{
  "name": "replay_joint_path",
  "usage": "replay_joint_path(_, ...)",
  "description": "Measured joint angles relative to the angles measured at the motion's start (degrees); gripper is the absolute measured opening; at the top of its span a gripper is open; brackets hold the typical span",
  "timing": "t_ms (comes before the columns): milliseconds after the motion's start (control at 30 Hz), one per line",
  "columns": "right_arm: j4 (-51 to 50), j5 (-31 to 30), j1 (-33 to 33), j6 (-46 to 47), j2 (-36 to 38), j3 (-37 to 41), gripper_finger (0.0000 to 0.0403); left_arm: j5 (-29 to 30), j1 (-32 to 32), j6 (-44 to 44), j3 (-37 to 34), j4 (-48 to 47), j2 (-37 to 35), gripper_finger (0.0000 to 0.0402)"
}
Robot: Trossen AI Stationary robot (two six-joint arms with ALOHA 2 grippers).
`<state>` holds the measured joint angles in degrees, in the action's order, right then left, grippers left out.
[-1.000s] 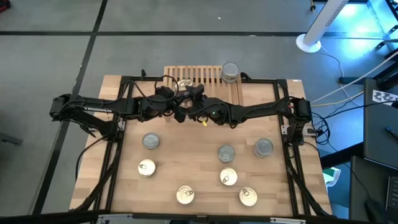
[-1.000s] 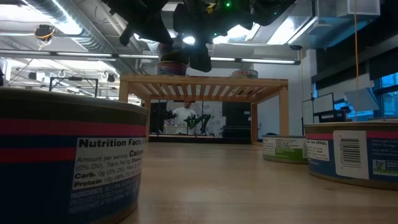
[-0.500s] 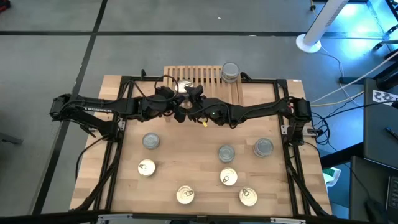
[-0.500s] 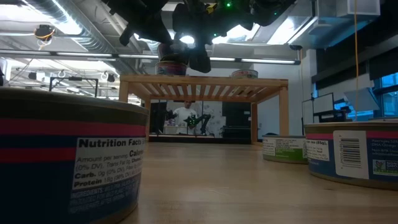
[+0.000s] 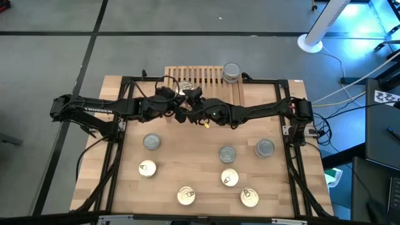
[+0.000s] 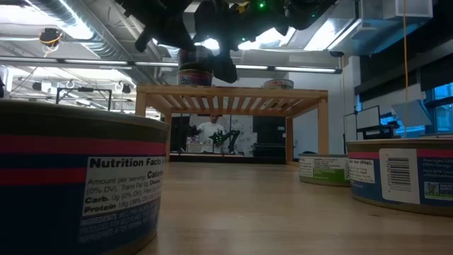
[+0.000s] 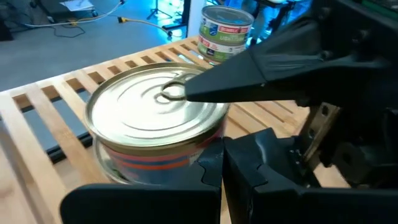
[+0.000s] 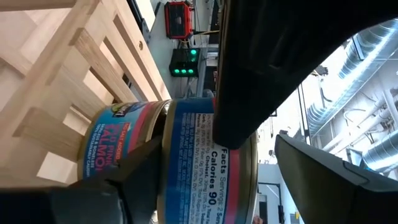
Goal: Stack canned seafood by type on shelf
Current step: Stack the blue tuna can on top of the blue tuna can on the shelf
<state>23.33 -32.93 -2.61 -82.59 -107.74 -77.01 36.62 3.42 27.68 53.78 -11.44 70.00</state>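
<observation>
high view gives you the whole layout: the wooden table (image 5: 200, 187), both arms reaching in from the sides and meeting at the shelf (image 5: 203, 76) on the far edge. the right gripper (image 5: 191, 95) sits at a gold-lid stack (image 5: 185, 85) on the shelf's left part, the left gripper (image 5: 180, 114) just beside it, about as high, over the shelf's near part. a silver-lid stack (image 5: 231, 72) stands on the shelf's right part, apart from both arms. seven more tins lie loose on the table: four gold-lid tins (image 5: 186, 195) and three silver-lid tins (image 5: 152, 142), spread across the near half.

low view adds what you can't get from above: the gold stack (image 6: 196, 74) is two tins high, and dark gripper parts hang right at it. a person (image 6: 210, 132) shows far back under the shelf (image 6: 233, 93).

left wrist view shows you the top tin's gold lid (image 7: 155, 111) with one finger (image 7: 249, 71) of the right gripper lying across its pull-tab; the left gripper's own fingers are clenched together, holding nothing.

right wrist view shows the stack (image 8: 186, 158) side-on, only its top tin between the right gripper's fingers (image 8: 249, 68), which stand spread wide around it; can't tell if the pads press on the can.
</observation>
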Motion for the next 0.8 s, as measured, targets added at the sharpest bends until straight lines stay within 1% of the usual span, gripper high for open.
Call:
replay_joint_path(233, 0.04, 0.0, 0.0, -0.02, 0.0, 0.0, 0.0302, 1.91, 0.43, 0.04, 0.0, -0.66, -0.01, 0.0001)
replay_joint_path(400, 0.02, 1.03, 0.02, -0.07, 0.0, 0.0, 0.0302, 3.67, 0.87, 3.36, 0.0, -4.69, -0.05, 0.0001)
replay_joint_path(500, 0.1, 2.66, 0.02, -0.04, 0.0, -0.02, 0.0302, 3.78, 0.87, 4.44, -0.02, -6.82, -0.05, 0.0001)
replay_joint_path(800, 0.2, 4.7, 0.13, -0.04, 0.02, -0.04, 0.0302, 3.74, -0.07, 4.55, -0.02, -7.05, -1.49, 0.0001)
